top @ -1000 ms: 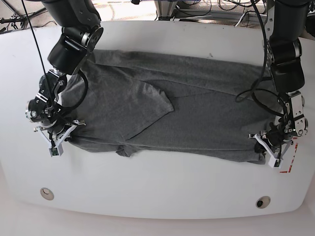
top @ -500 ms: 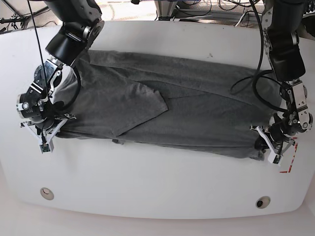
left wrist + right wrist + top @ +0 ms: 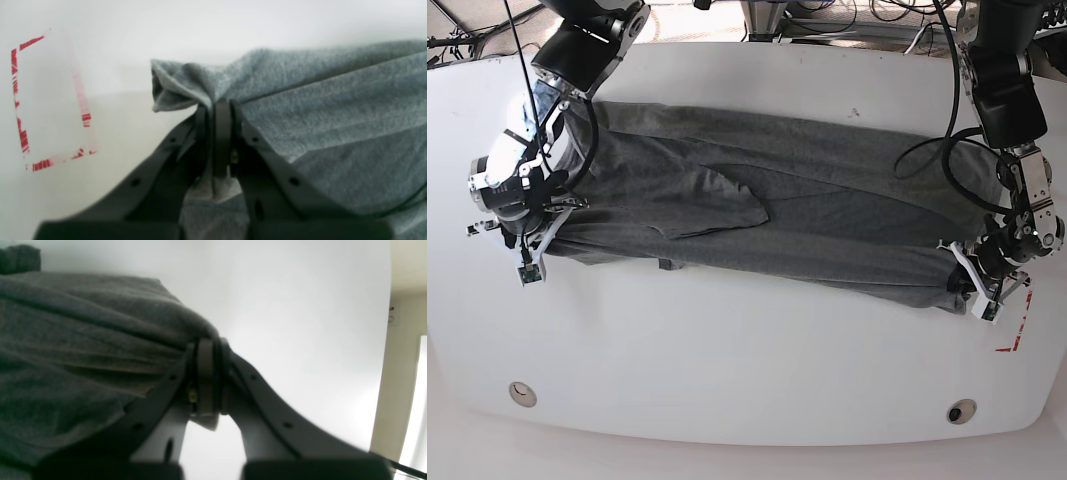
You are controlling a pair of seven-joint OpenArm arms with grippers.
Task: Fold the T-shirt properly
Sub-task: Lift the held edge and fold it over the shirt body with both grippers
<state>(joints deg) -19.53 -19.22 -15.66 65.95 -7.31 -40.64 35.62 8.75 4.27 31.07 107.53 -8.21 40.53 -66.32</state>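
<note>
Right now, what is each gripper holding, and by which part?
Both hold the T-shirt. The left gripper is shut on a bunched corner of its near edge; the right gripper is shut on the near edge at the opposite end.

left end effector point(image 3: 218, 133) clamped on bunched grey T-shirt point(image 3: 333, 110) edge, white table point(image 3: 133, 40), red tape outline point(image 3: 50, 100) beside

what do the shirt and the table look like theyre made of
Shirt: soft knit, likely cotton jersey, matte heather grey; fuzzy flecked weave shows in the left wrist view, and it bunches limply. Table: hard, smooth white board, perhaps laminate; faint sheen, no grain.
</note>
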